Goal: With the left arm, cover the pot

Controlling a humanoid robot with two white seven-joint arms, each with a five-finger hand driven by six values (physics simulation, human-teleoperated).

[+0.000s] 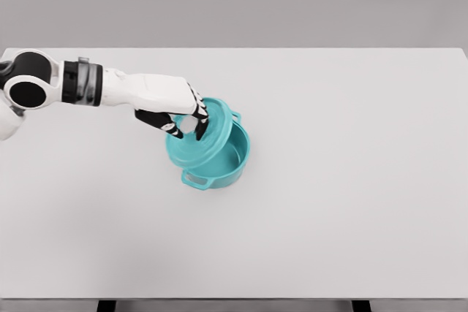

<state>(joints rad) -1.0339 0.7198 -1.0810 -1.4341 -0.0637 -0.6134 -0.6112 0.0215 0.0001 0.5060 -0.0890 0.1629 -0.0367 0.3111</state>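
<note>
Grey wall stood behind a wide white counter (pixel 351 180) that filled most of the head view. Left of the middle sat a teal pot (pixel 219 166), one loop handle facing the near edge and another at its far right side. A teal lid (pixel 212 137) leaned tilted over the pot, its lower edge toward the left rim and its upper edge raised on the far side, so the pot's mouth was open toward the near right. The white left arm reached in from the left edge, and the left hand (pixel 179 118) was clenched on the lid, dark fingers (pixel 175 129) curled down at its middle around what looked like the knob, though the knob itself was hidden.
</note>
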